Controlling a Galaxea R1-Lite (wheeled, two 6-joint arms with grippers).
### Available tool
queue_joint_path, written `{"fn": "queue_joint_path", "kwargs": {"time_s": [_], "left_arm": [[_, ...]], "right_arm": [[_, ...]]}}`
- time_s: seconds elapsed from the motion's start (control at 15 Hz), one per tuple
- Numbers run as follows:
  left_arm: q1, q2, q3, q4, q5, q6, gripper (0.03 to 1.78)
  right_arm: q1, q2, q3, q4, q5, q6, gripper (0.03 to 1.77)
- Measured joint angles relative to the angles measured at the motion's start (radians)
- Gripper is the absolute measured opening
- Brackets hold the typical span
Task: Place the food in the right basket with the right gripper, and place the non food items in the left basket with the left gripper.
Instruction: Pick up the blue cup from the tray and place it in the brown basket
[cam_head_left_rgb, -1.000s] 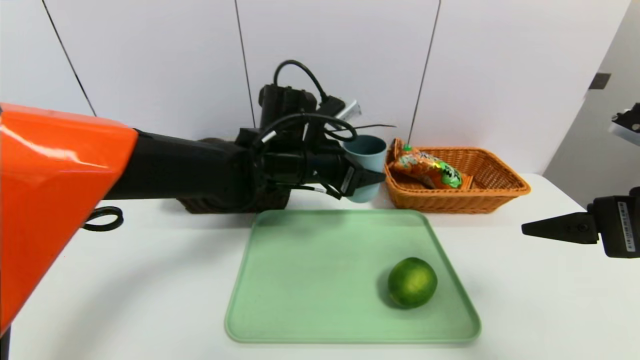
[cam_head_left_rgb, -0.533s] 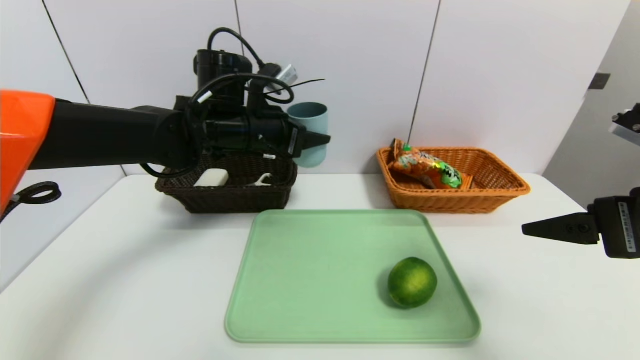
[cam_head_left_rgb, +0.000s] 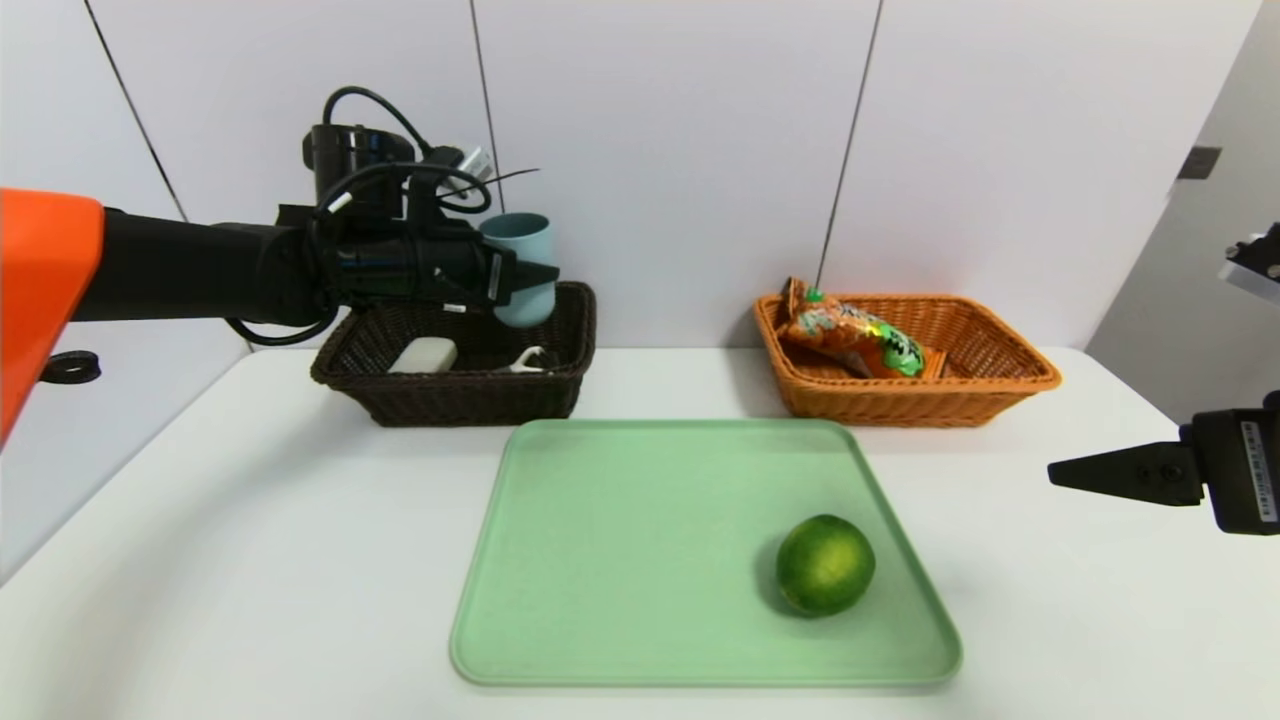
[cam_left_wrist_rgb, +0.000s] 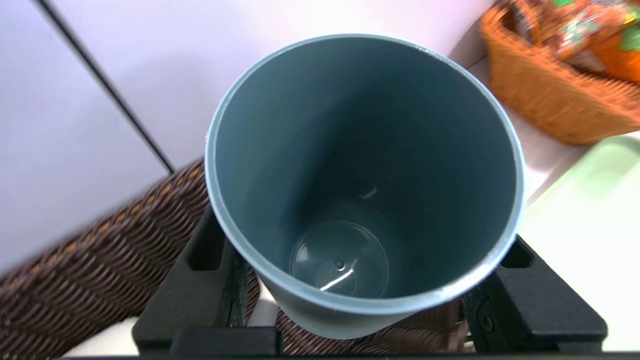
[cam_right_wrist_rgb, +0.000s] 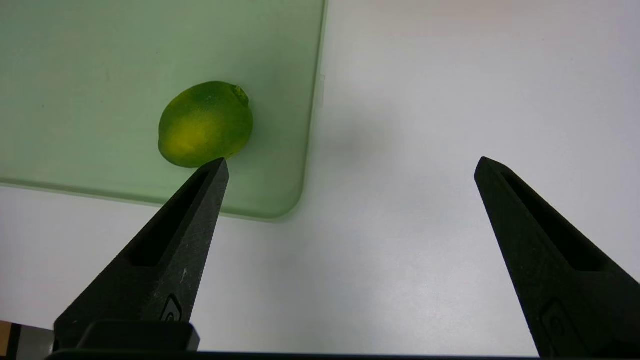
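My right claw (cam_right_wrist_rgb: 351, 159): out over the white table (cam_head_left_rgb: 1080, 620) to the right of the tray, fingers spread wide apart, nothing between them.
Green citrus fruit (cam_head_left_rgb: 825, 565): lying on the tray, toward its near right corner; in my right wrist view the tip of one of my right fingers overlaps the fruit's edge, and I cannot tell how far above it that tip is.
Green tray (cam_head_left_rgb: 640, 560): flat on the table in front of both baskets, bearing the fruit alone.
Dark brown basket (cam_head_left_rgb: 470, 400): on the table beyond the tray, toward my left.
White block (cam_head_left_rgb: 425, 355): in the dark basket, toward its left side.
White peeler (cam_head_left_rgb: 527, 360): in the same basket, to the right of the block, only partly visible.
My left claw (cam_head_left_rgb: 528, 275): above the dark basket, opened to the width of the cup and closed against its sides, one finger on each.
Blue-grey cup (cam_head_left_rgb: 524, 300): gripped in my left claw, mouth upward, empty inside, its base over the dark basket.
Light orange basket (cam_head_left_rgb: 910, 405): beyond the tray, toward my right, well apart from the dark one.
Orange snack bag (cam_head_left_rgb: 850, 335): inside the light basket, toward its left side, its green label at the nearer end.
Pale wall (cam_head_left_rgb: 680, 150): behind both baskets, crossed by thin dark seams.
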Motion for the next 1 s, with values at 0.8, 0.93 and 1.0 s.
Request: {"fn": "queue_joint_path", "kwargs": {"time_s": [0.8, 0.93, 1.0], "left_arm": [[0.077, 0.133, -0.003, -0.002, -0.005, 0.001, 1.12], [0.078, 0.141, -0.002, -0.002, -0.005, 0.001, 1.21], [0.078, 0.142, -0.002, -0.003, -0.005, 0.001, 1.27]], "right_arm": [[-0.001, -0.001, 0.010, 0.000, 0.000, 0.002, 1.70], [-0.001, -0.001, 0.010, 0.000, 0.000, 0.001, 1.70], [-0.001, -0.001, 0.010, 0.000, 0.000, 0.001, 1.70]]}}
